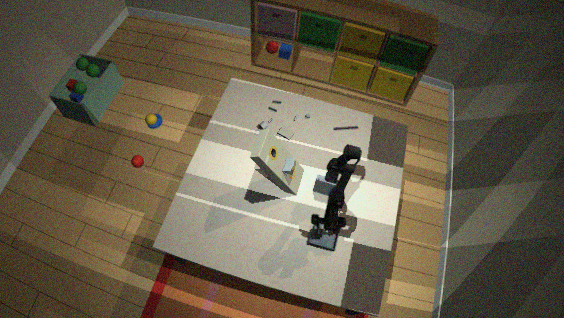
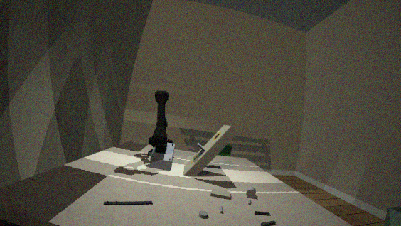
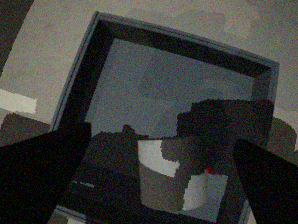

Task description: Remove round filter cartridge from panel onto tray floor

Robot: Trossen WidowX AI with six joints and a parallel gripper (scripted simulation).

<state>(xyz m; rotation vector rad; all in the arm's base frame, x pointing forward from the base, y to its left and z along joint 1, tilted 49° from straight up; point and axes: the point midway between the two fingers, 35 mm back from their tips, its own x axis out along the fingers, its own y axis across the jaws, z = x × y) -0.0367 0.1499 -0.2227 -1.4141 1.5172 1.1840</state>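
Note:
The service panel [image 1: 265,159] [image 2: 207,156] leans on the table, with a dark round opening [image 1: 273,152] ringed in yellow on its face. The tray [image 1: 321,242] [image 3: 185,39] lies on the table near the arm, its walls raised around a blue-grey floor. The cartridge [image 3: 159,182] is a grey cylinder inside the tray in the wrist view, partly sunlit and partly in shadow; its slots cannot be made out. My gripper [image 1: 326,229] [image 3: 163,138] is open above the tray, one finger on each side of the cartridge, with gaps on both sides. The exterior view hides the tray and gripper.
A light flap [image 1: 289,165] [image 2: 201,147] stands out from the panel's face. The arm's grey base block [image 1: 324,185] [image 2: 161,164] is between the panel and the arm. A dark bar [image 1: 346,128] [image 2: 128,203] and several small parts lie beyond the panel.

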